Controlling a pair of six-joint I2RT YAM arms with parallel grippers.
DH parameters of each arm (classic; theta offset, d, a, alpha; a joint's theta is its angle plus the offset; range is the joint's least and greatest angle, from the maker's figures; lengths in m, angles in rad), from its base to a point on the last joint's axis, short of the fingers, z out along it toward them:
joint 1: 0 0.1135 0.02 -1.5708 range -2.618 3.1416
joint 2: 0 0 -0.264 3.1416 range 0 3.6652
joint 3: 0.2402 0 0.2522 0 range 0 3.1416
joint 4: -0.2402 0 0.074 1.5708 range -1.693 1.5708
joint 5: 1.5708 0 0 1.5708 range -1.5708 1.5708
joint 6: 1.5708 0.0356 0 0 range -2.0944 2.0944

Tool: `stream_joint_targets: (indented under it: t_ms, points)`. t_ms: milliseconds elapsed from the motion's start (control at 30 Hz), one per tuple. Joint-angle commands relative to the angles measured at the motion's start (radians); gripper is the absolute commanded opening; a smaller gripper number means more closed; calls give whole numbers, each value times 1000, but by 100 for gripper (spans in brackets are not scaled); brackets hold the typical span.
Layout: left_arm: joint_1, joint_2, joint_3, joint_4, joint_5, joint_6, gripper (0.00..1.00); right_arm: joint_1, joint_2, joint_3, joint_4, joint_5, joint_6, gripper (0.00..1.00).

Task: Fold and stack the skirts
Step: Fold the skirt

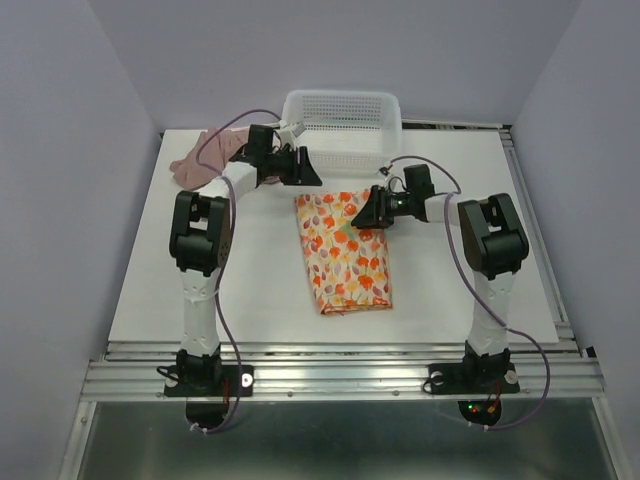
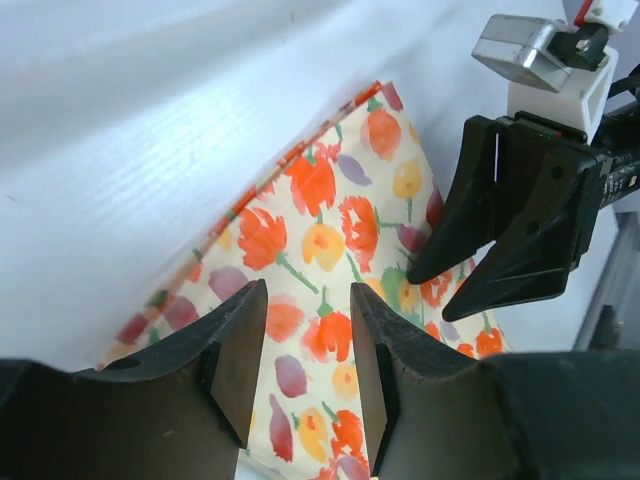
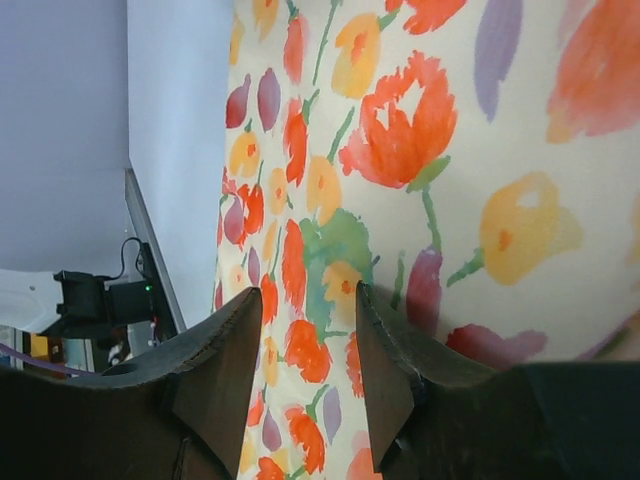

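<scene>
Printed skirt [image 1: 345,255] folded — 1 of 2
Left gripper [image 1: 305,170], right gripper [image 1: 362,215] above it, spread, empty — free for pink skirt [image 1: 200,160] beyond.

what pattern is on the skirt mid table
Cream skirt with orange, red and yellow flowers; best in the right wrist view.

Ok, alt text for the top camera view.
A folded floral skirt lies on the table, the right gripper over its far edge and the left gripper beyond it. A crumpled pink skirt and white mesh basket sit behind.
</scene>
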Motion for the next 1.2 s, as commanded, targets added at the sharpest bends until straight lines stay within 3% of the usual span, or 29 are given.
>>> stream_joint_targets:
  t_ms: [0, 100, 167, 233, 333, 367, 400, 500, 700, 800, 967, 1067, 1167]
  points:
    - [12, -108, 122, -220, -40, 249, 50, -43, -3, 58, 36, 7, -22, 48]
    - [5, -222, -5, -233, -28, 282, 52, -43, -102, 38, -47, -3, -69, 50]
    - [-17, -357, -109, -187, -118, 305, 54, -43, -168, -5, -97, 0, -52, 52]
    - [-17, -434, -262, -159, -222, 239, 54, -43, -278, -83, -145, 21, -71, 54]
    - [-14, -549, -454, -151, -236, 104, 56, -43, -421, -176, -205, 72, -81, 62]
    - [-15, -619, -511, -90, -245, 38, 59, -43, -450, -222, -240, 101, -88, 63]
    - [-18, -652, -612, -65, -262, 13, 71, -43, -476, -239, -254, 125, -95, 65]
    - [-38, -714, -709, -28, -340, -27, 75, -43, -533, -284, -320, 230, -144, 70]
    - [-47, -621, -722, -33, -330, -20, 66, -43, -451, -309, -394, 306, -197, 70]
    - [-51, -559, -731, -12, -316, -40, 66, -43, -414, -310, -391, 323, -198, 72]
    - [-52, -433, -685, -2, -310, -54, 57, -43, -325, -309, -358, 326, -203, 72]
    - [-52, -346, -628, -24, -308, -44, 46, -43, -268, -301, -332, 273, -190, 68]
    - [-44, -227, -500, -94, -284, 4, 30, -43, -235, -302, -311, 238, -160, 57]
